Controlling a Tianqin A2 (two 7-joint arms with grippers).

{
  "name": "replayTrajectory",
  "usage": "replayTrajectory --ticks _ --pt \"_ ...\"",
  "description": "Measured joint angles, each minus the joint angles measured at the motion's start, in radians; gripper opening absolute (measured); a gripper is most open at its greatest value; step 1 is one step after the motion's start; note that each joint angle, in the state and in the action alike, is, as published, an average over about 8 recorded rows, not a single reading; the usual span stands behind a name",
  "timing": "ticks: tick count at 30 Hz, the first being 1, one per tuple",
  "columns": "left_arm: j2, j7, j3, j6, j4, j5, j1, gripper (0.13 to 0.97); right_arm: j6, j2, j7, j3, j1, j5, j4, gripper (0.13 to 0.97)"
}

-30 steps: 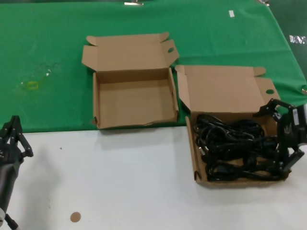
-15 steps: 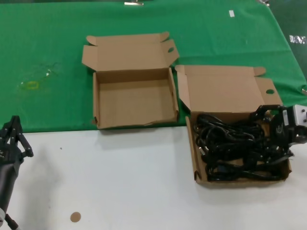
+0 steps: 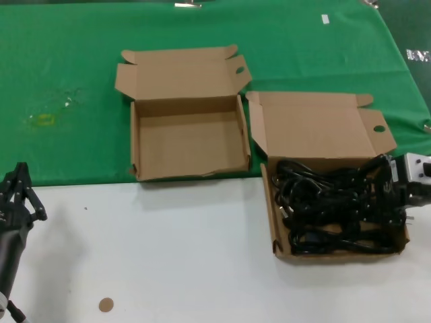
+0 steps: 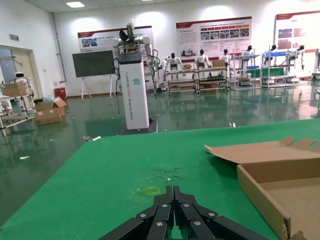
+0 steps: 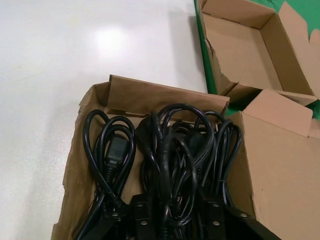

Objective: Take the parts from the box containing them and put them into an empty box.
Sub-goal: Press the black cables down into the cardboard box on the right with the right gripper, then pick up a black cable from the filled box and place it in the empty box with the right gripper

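The power cords [image 3: 333, 208] lie tangled in the right-hand box [image 3: 279, 225], which sits on the table [image 3: 168, 256] beside the empty box [image 3: 188, 145]. The right end effector [image 5: 167, 212] is lowered into the pile at the box's right side, its fingers straddling several strands; whether it is clenched cannot be told. The left end effector [image 4: 173, 220] is parked closed, well above the table's left. The cords are judged limp, rubbery and interlocked, so neighbours may be dragged along; a bunched coil, not a single strand, is best taken.
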Motion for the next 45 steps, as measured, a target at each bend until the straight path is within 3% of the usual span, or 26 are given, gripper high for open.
replayTrajectory --ticks 3,12,27,45 --pt "0.000 0.000 0.000 0.000 0.000 0.000 0.000 0.152 0.002 0.001 0.004 -0.001 -0.003 -0.005 0.004 0.383" --pt "0.000 0.000 0.000 0.000 0.000 0.000 0.000 0.152 0.005 0.012 0.024 0.005 -0.008 -0.012 0.033 0.243" --pt "0.000 0.000 0.000 0.000 0.000 0.000 0.000 0.152 0.002 0.001 0.131 0.028 0.058 -0.011 0.143 0.230" --pt "0.000 0.000 0.000 0.000 0.000 0.000 0.000 0.152 0.127 -0.299 0.269 -0.094 0.222 -0.200 0.105 0.228"
